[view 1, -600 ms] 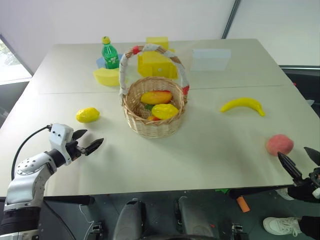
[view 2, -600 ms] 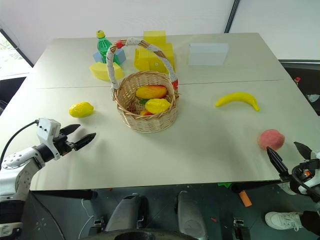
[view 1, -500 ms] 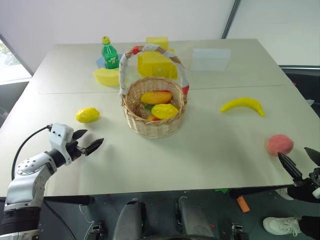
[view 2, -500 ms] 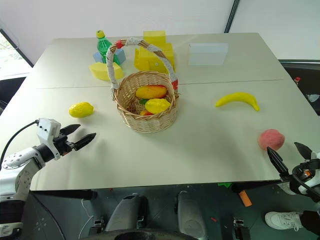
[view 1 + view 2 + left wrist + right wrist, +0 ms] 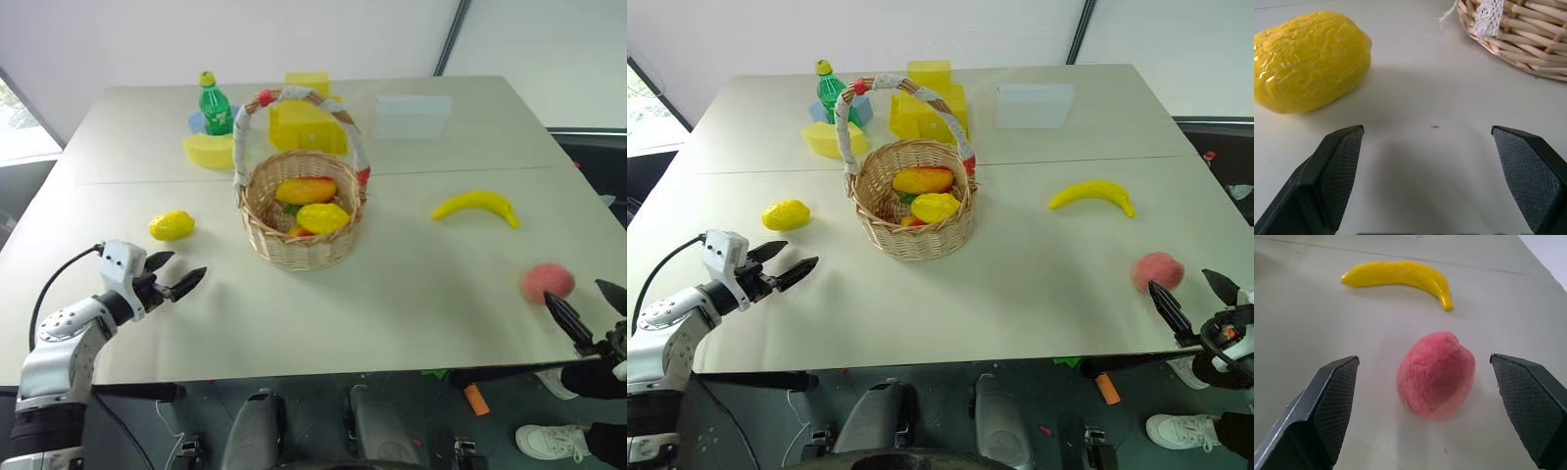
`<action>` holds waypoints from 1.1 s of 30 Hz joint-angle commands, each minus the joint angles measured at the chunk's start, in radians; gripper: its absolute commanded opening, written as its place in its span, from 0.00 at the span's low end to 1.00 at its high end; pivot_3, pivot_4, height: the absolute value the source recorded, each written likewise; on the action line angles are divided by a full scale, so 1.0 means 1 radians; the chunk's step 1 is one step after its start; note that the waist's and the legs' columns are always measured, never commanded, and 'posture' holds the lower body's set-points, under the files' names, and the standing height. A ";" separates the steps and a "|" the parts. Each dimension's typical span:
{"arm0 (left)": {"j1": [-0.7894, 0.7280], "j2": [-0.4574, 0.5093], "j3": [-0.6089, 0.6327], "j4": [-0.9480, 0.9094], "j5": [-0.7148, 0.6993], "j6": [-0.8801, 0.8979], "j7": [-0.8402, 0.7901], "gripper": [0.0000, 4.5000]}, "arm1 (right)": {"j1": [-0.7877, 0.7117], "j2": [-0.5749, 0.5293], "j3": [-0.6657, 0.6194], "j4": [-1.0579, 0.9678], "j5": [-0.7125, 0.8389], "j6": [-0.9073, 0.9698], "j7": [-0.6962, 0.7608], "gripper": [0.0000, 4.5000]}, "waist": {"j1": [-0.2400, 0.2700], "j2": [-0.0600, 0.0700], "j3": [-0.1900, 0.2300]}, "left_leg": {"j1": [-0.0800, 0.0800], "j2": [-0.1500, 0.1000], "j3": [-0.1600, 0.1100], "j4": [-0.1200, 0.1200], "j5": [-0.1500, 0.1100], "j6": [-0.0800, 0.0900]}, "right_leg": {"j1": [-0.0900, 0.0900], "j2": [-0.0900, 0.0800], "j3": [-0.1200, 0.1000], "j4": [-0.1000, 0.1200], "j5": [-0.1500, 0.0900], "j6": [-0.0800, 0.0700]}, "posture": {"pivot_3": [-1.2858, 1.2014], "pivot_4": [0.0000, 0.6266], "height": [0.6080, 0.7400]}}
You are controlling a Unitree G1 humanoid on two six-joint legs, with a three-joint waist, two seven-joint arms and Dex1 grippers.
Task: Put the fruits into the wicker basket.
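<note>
The wicker basket (image 5: 302,250) stands mid-table with two mango-like fruits (image 5: 306,190) in it. A lumpy lemon (image 5: 171,225) lies to its left, a banana (image 5: 476,206) to its right, and a pink peach (image 5: 546,282) near the table's front right corner. My left gripper (image 5: 173,275) hovers open just in front of the lemon (image 5: 1309,61), nothing between its fingers. My right gripper (image 5: 586,311) stands open at the table's edge, just short of the peach (image 5: 1436,374), which lies ahead between the wide fingers (image 5: 1322,411).
At the back left are a green bottle (image 5: 216,105), a yellow wedge dish (image 5: 209,150) and yellow blocks (image 5: 306,122). A pale box (image 5: 413,116) sits at the back right. The table's front edge (image 5: 323,367) runs close below both grippers.
My right gripper has edged a little toward the peach. The left gripper has shifted slightly toward the lemon. The fruits and basket have not moved.
</note>
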 commanded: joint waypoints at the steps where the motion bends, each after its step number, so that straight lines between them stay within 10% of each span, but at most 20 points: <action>1: -0.036 0.006 0.034 -0.041 -0.029 0.001 0.012 0.99 | -0.055 -0.058 0.047 -0.180 0.097 0.081 -0.003 1.00 | -0.001 0.000 0.000 | 0.000 0.000 0.000 0.000 0.000 0.000 | 0.000 0.001 0.000 0.000 0.000 0.000 | 0.52 0.24 1.00; 15: -0.216 0.204 -0.088 -0.067 0.210 0.017 0.096 0.99 | -0.539 -0.162 0.591 -0.447 0.174 0.312 -0.010 1.00 | 0.003 -0.004 0.001 | -0.001 -0.001 -0.002 0.001 0.000 0.000 | 0.000 0.002 -0.001 0.000 0.000 0.000 | 0.52 0.24 1.00; 33: -0.540 0.378 -0.403 0.388 0.481 -0.210 -0.201 0.99 | -0.707 -0.094 0.776 -0.409 0.075 0.304 0.017 1.00 | 0.004 -0.004 0.001 | -0.004 -0.002 -0.001 0.001 -0.001 0.002 | -0.003 0.001 -0.002 -0.002 0.000 0.000 | 0.52 0.24 1.00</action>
